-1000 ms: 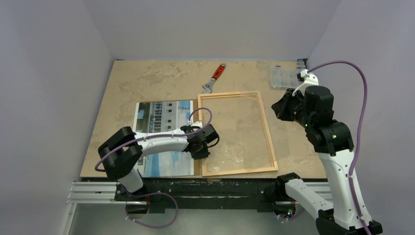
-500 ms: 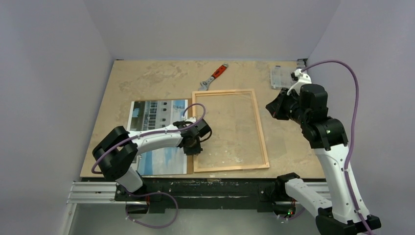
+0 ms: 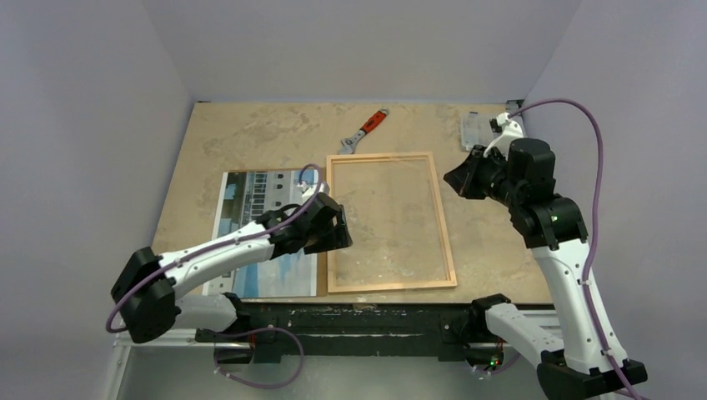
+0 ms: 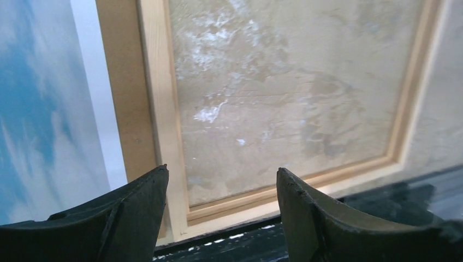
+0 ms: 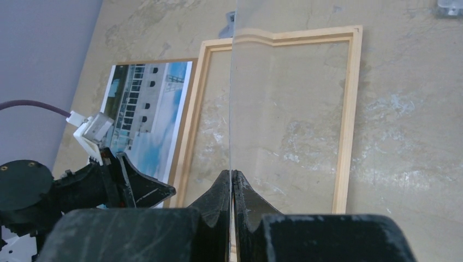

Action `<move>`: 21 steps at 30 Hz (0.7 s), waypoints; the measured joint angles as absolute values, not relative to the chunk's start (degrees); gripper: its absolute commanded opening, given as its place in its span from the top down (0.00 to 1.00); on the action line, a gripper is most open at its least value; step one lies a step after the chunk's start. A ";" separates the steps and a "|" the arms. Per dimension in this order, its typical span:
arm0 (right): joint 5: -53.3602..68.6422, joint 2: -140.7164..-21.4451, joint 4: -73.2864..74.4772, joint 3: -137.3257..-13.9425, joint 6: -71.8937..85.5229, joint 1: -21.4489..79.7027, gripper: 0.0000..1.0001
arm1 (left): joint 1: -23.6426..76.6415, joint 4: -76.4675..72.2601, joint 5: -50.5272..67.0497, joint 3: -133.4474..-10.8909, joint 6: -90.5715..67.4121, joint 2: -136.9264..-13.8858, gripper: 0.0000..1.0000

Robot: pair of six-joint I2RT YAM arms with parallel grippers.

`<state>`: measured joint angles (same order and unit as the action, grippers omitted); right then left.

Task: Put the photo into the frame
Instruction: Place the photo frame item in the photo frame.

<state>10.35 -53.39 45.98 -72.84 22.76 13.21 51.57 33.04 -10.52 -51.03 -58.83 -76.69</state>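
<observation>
Currently the glossy rectangular ship photo (image 3: 246,196) is laid on a brown board (image 4: 123,109) just left of the thin light-wood frame (image 3: 392,283). The left gripper (image 4: 221,174) is held spread; a clear pane (image 5: 233,109) is pinched by the right gripper (image 5: 232,177) and could be dropped if swung.

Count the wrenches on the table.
1. The red-handled wrench lies just beyond the frame's far left corner. None appears hidden, though the arms cover some surface.

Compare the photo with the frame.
The photo is a solid printed picture; the frame is a wooden outline with the table showing through. The photo lies left, the frame right. The frame looks slightly bigger than the photo. Both are rectangles lying flat.
</observation>
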 measured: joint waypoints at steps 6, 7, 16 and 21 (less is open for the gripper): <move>17.61 -54.92 41.80 -71.72 22.90 13.21 1.00 | 47.75 25.08 -6.74 -43.83 -58.94 -64.93 0.35; 19.64 -55.33 40.45 -70.91 22.94 13.21 1.00 | 47.07 24.34 -6.26 -42.57 -59.00 -63.79 0.36; 27.83 -56.75 30.26 -65.23 28.01 13.21 1.00 | 42.37 25.23 -4.95 -36.38 -59.57 -60.97 0.43; 25.61 -56.29 25.52 -63.20 32.45 13.23 1.00 | 42.13 28.56 -6.39 -36.49 -59.40 -63.05 0.51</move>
